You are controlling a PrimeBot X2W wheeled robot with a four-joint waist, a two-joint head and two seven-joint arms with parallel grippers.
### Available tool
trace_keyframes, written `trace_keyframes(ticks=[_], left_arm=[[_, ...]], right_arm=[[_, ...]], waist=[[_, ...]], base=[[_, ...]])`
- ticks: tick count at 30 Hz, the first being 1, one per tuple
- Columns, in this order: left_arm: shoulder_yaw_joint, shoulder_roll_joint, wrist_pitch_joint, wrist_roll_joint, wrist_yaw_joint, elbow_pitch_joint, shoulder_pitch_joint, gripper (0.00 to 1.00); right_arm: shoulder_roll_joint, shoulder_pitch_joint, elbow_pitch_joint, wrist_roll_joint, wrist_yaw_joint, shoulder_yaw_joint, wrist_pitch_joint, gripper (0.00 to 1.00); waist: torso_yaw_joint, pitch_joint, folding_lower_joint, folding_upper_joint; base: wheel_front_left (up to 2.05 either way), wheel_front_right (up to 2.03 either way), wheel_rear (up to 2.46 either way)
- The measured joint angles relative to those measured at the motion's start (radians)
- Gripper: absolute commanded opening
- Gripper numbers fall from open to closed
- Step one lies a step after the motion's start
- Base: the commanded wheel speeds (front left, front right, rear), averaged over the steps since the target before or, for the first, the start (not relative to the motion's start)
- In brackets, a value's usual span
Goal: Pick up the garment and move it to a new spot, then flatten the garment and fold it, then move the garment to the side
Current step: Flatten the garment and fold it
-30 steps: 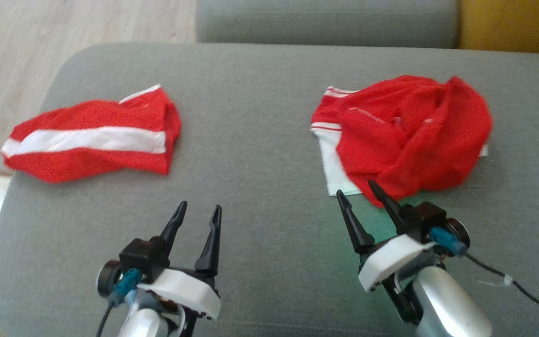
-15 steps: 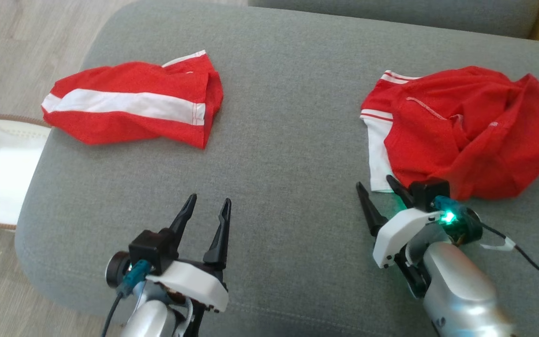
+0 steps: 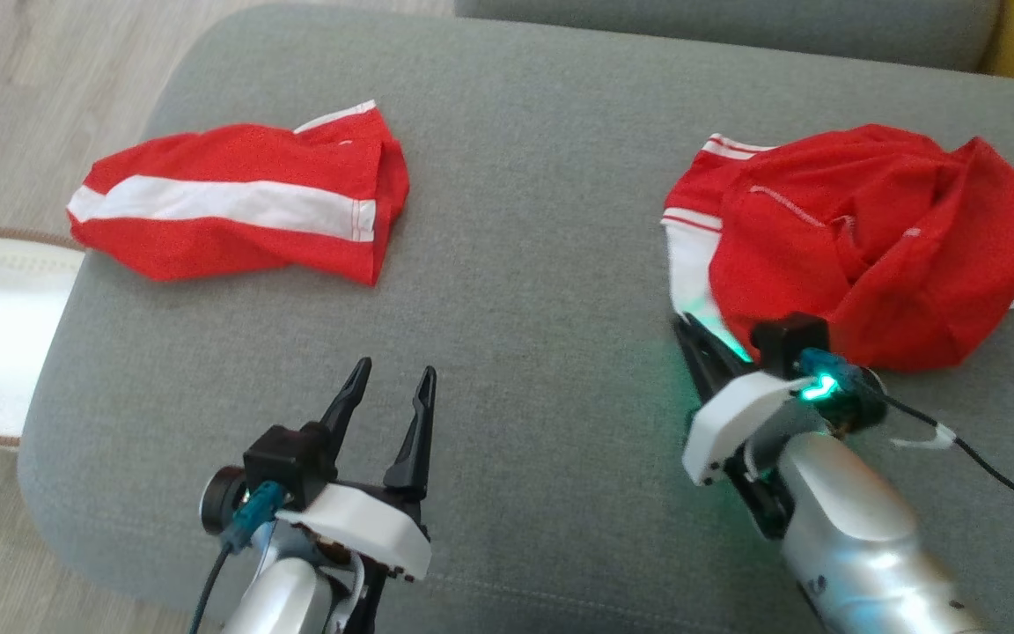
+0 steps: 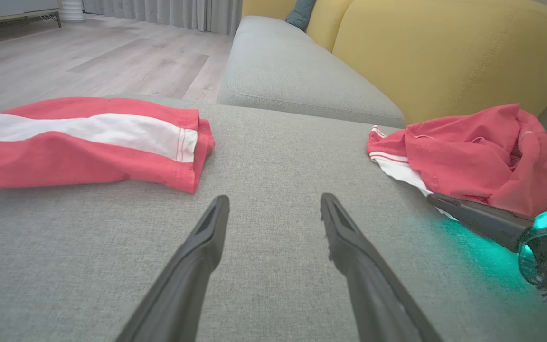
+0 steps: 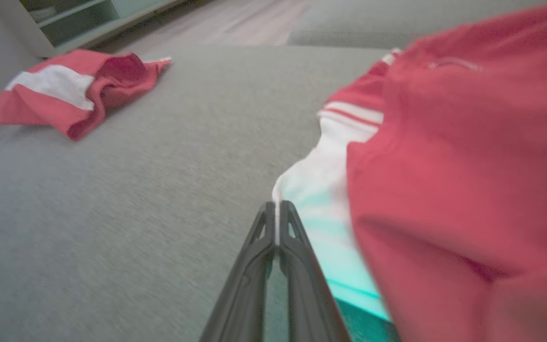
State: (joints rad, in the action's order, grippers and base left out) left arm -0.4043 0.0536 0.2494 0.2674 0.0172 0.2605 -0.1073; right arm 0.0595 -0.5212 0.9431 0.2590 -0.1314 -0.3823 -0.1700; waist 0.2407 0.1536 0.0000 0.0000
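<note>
A crumpled red garment [image 3: 859, 238] on the right of the grey cushion [image 3: 525, 264].
The right hand [image 3: 690, 328], fingers pressed together, sits at its white near corner, seemingly pinching it, though the view is blurred. The left hand [image 3: 396, 368] is spread wide over bare cushion; a folded red-and-white garment [image 3: 234, 202] lies well apart, left.
</note>
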Motion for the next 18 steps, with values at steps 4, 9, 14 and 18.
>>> trace_keyframes(ticks=[4, 9, 14, 18], left_arm=[[0.001, 0.000, 0.000, 0.011, 0.000, 0.001, 0.001, 1.00], [0.001, -0.001, 0.000, 0.017, 0.000, 0.005, 0.007, 1.00], [0.008, -0.001, 0.000, 0.017, 0.000, 0.005, 0.038, 1.00], [0.023, 0.000, 0.000, 0.017, 0.000, 0.007, 0.057, 1.00]], right_arm=[[0.002, 0.000, -0.092, 0.076, 0.000, -0.113, -0.025, 0.00], [0.002, 0.001, -0.216, 0.164, 0.000, -0.283, -0.024, 0.00], [0.003, 0.035, -0.295, 0.206, 0.000, -0.389, -0.003, 0.00], [0.003, 0.097, -0.306, 0.224, 0.000, -0.428, 0.025, 0.00]], waist=[[-0.019, -0.024, 0.0000, 0.0000], [-0.044, -0.061, 0.0000, 0.0000], [-0.064, -0.100, 0.0000, 0.0000], [-0.076, -0.123, 0.0000, 0.0000]], base=[[0.00, 0.00, 0.00], [0.00, 0.00, 0.00], [0.00, 0.00, 0.00], [0.00, 0.00, 0.00]])
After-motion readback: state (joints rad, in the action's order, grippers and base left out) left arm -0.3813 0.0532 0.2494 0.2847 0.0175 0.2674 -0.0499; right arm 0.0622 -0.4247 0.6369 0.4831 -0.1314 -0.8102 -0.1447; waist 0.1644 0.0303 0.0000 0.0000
